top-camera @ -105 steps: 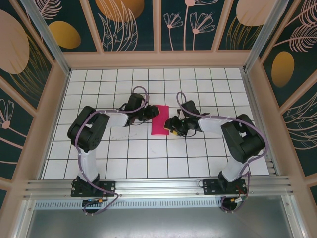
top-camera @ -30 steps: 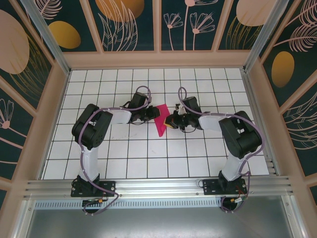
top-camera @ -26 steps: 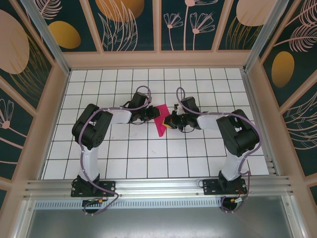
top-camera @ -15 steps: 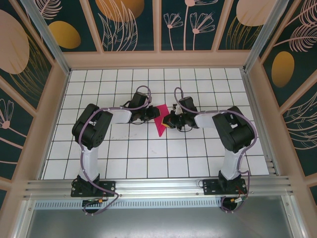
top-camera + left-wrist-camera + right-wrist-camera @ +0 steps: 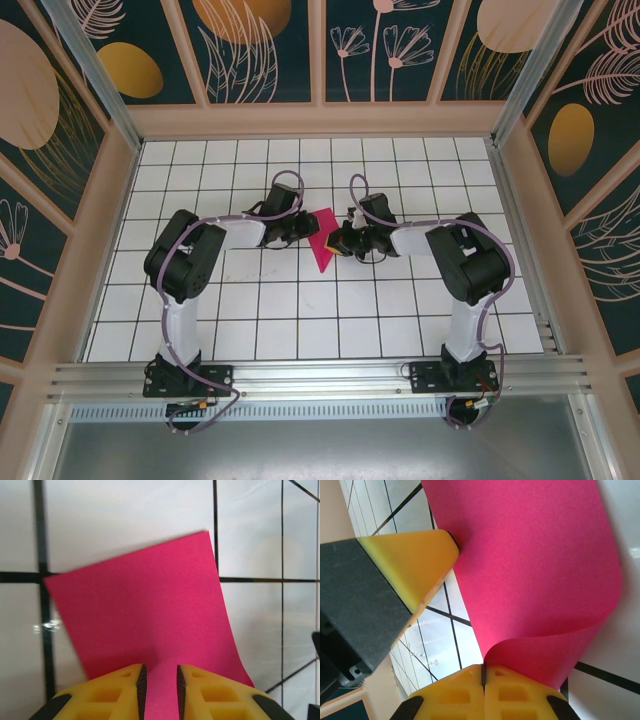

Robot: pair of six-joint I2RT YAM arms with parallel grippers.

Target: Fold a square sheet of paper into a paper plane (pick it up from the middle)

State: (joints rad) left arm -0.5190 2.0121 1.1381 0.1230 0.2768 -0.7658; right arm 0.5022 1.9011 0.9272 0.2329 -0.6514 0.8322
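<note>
The square sheet of paper [image 5: 321, 253], magenta-pink, lies mid-table between my two grippers. My right gripper [image 5: 483, 672] is shut on one edge of the sheet [image 5: 540, 570] and lifts it, so the paper curls up off the tiles into the jaws. In the top view that right gripper [image 5: 338, 243] is at the sheet's right side. My left gripper [image 5: 159, 682] stands over the sheet [image 5: 150, 610] with its jaws a narrow gap apart and flat paper showing between them. One yellow fingertip [image 5: 451, 541] of the left gripper touches the sheet's far side. From above, the left gripper [image 5: 307, 228] sits at the paper's upper left.
The floor is white tiles with a black grid [image 5: 300, 320]. Wooden-framed patterned walls [image 5: 320, 120] close the back and sides. An aluminium rail [image 5: 320, 378] carries both arm bases at the near edge. Open tiles lie in front of and behind the grippers.
The right gripper has moved left toward the left gripper with the paper's edge, and its elbow has swung inward. The sheet looks narrower and more curled. The left gripper has barely moved.
</note>
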